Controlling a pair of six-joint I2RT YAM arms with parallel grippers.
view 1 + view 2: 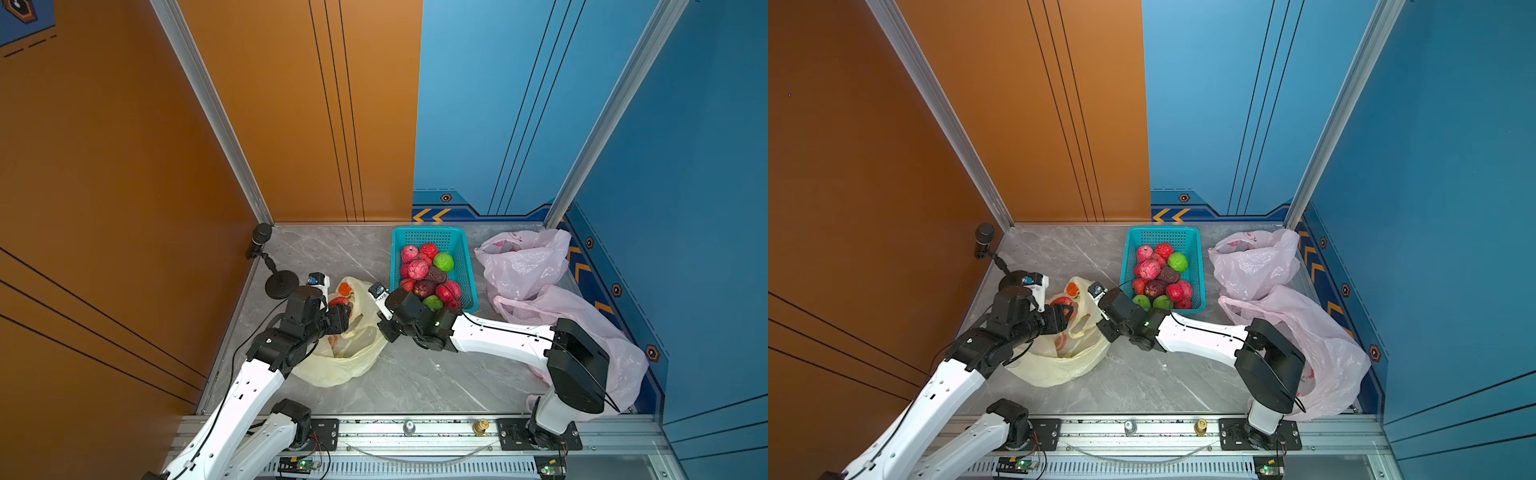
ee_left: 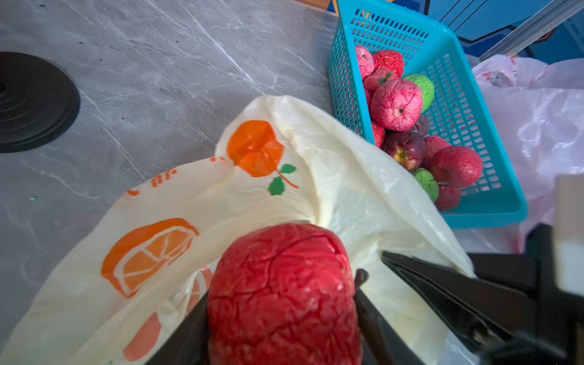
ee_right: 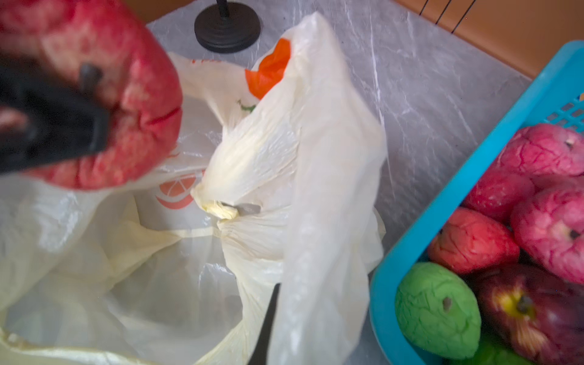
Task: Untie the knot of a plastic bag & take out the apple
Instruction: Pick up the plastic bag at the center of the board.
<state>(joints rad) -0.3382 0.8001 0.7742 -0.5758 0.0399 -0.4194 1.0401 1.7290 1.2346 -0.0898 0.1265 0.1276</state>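
Left gripper (image 1: 341, 311) clasps apple (image 2: 284, 284) above bag (image 1: 353, 365) — right gripper (image 3: 243, 209) pinches it

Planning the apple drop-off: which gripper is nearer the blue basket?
Right. The right gripper pinches the yellow bag close to a near corner of the basket; the left gripper holds the red apple farther off, across the bag.

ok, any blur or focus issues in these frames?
Right wrist view: the apple close to the lens is out of focus, and the bag flap looks smeared. Left wrist view: apple sharp, fruit in the basket clear, lower right corner blurred. In both top views: sharp, even light, no strong glare, only soft shadows on the table.
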